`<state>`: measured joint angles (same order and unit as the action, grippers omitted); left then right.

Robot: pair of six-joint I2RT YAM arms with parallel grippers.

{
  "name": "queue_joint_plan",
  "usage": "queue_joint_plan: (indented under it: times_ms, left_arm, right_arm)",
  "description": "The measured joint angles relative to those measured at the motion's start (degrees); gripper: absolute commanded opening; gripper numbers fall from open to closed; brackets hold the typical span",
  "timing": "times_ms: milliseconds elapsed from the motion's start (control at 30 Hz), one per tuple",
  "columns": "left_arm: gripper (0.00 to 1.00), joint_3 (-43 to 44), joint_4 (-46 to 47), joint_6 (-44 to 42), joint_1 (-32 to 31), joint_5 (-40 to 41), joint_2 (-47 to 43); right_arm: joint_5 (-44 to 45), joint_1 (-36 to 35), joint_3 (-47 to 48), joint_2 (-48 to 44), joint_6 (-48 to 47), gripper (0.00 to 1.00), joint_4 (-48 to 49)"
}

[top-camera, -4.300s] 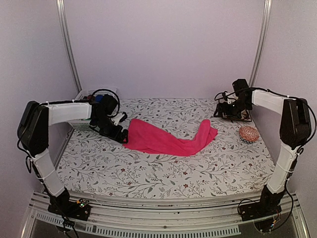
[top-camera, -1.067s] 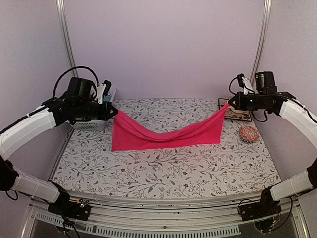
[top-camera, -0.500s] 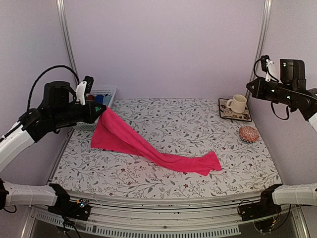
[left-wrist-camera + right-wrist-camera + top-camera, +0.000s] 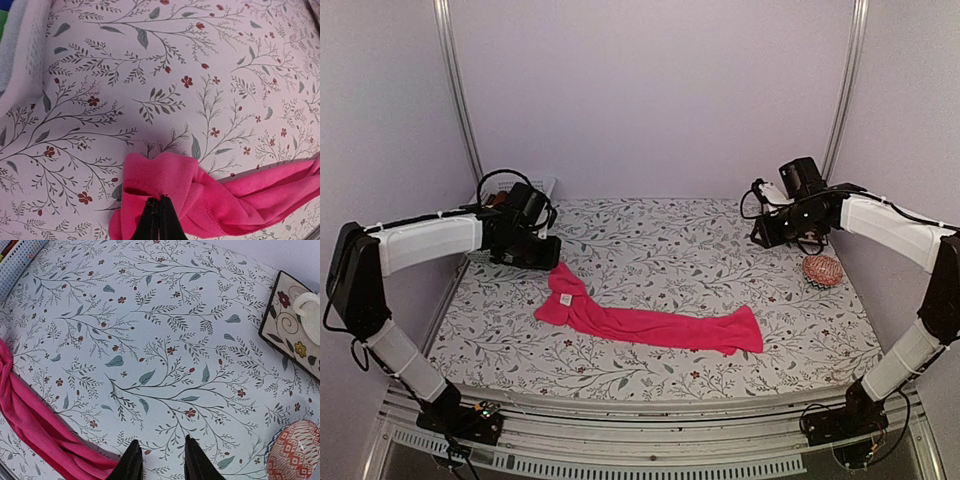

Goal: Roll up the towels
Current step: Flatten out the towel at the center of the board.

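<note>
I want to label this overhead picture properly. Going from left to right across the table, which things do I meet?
In order: left arm's fingers → pink towel, whose left end they pinch → right arm's fingers, open and empty → round woven pad.

The floral-printed table [image 4: 660, 240] is carrying a hot pink towel [image 4: 650, 325], which is lying in a crumpled band. Right of the towel and farther back, a round red-orange woven pad [image 4: 823, 270] is resting. A patterned tile [image 4: 287, 325] is lying farther back still, and a mesh basket [image 4: 20, 257] is standing behind the towel's left end.
</note>
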<state>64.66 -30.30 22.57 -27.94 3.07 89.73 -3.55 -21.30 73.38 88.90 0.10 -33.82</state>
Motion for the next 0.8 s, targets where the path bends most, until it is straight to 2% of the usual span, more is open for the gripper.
queue_joint_plan:
  times_ms: [133, 267, 367, 400, 600, 800]
  left_arm:
    - [0.02, 3.5, 0.3, -1.0, 2.6, 1.4, 4.3]
    - [0.62, 6.1, 0.9, -2.9, 4.0, 2.2, 9.7]
    - [0.92, 7.3, 0.6, -3.9, 4.3, 2.2, 12.0]
    - [0.96, 7.6, 0.3, -4.4, 4.4, 2.2, 12.1]
    - [0.97, 7.3, 1.8, -12.3, 4.4, -1.3, 8.6]
    - [0.97, -5.8, 9.2, -27.7, 4.4, -4.2, -4.3]
  right_arm:
    - [-1.5, -3.2, -1.2, -0.5, -6.4, 0.43, 0.9]
    - [-2.6, -6.4, -1.7, -0.5, -11.9, 0.49, 1.3]
    - [-2.6, -8.8, -2.8, -0.4, -15.4, 0.51, 1.6]
    - [-2.6, -9.7, -3.4, -0.4, -16.5, 0.51, 1.8]
    - [-2.5, -11.9, -6.4, -0.4, -20.8, 0.53, 1.3]
    - [-2.5, -11.8, -5.3, 0.4, -22.0, 0.53, 0.3]
